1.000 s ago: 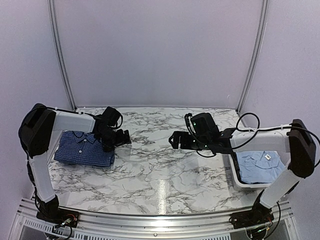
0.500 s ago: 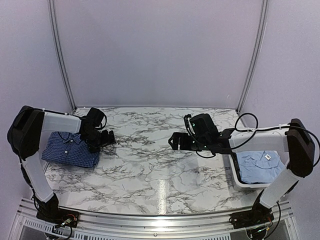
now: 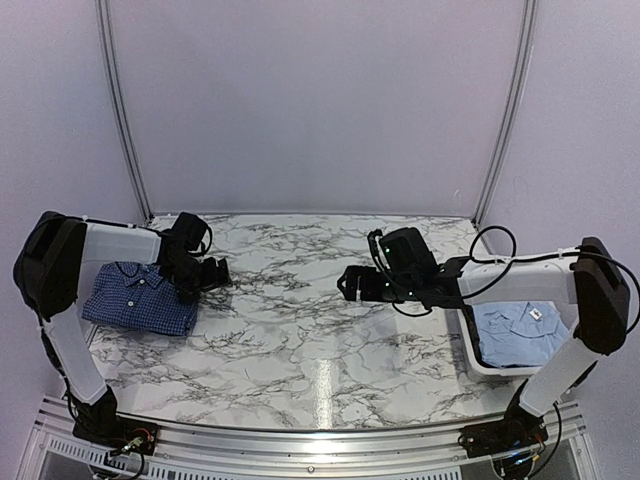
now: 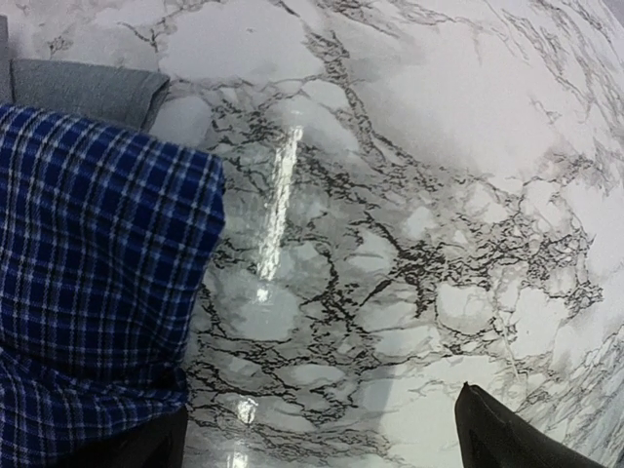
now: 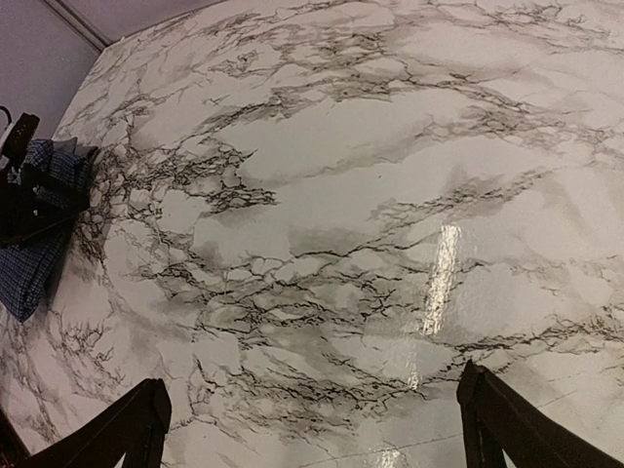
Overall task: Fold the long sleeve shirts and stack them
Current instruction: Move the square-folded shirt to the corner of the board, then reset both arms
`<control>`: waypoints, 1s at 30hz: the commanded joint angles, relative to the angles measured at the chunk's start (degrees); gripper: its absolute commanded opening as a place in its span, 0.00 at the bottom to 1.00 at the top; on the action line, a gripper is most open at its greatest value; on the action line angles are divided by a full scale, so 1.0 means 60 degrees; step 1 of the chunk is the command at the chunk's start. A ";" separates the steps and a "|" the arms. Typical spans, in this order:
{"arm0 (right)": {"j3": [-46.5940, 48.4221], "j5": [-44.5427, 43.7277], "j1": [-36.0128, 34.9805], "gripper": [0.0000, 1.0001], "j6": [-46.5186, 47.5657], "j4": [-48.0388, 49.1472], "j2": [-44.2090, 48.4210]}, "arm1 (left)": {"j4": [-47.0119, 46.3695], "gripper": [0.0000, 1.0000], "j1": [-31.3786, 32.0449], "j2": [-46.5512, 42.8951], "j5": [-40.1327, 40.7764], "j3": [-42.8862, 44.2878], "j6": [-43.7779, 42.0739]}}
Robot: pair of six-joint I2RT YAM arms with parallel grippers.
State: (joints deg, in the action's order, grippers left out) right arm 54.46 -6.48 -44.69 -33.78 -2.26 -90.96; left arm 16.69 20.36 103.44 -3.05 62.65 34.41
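Shirt (image 3: 138, 297), dk-blue check, lies folded; grey shirt (image 4: 83, 90) at its edge.

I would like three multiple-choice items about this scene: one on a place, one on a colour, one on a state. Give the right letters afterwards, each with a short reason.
1. Where does the light blue shirt lie?
A. in the white bin at the right
B. hung on the back wall
C. on the floor

2. In the left wrist view, which colour is the cloth that shows past the far edge of the checked shirt?
A. red
B. grey
C. yellow

3. How is the left tool?
A. shut on a sleeve
B. shut on a collar
C. open, holding nothing

Answers:
1 A: it lies inside the walls of the bin.
2 B: a plain grey piece lies just beyond the blue check.
3 C: its fingers stand wide apart over the bare table.
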 commanded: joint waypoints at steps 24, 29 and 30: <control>0.0656 -0.1865 0.0079 0.99 0.1458 -0.1565 0.3097 | -0.0396 0.99 0.2966 -0.1618 0.0450 0.2298 -0.1325; 0.0577 -0.2002 0.0078 0.98 0.1718 -0.1613 0.4072 | -0.1034 0.99 0.3189 -0.2352 0.0695 0.1812 -0.1479; 0.0577 -0.2152 0.0070 0.99 0.1739 -0.1639 0.4210 | -0.1118 0.99 0.3208 -0.2497 0.0693 0.1713 -0.1518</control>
State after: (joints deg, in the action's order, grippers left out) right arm 56.86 -16.34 -44.60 -25.21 -10.90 -69.10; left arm 14.04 39.13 93.41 0.01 74.72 27.05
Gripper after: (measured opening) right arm 0.985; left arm 0.989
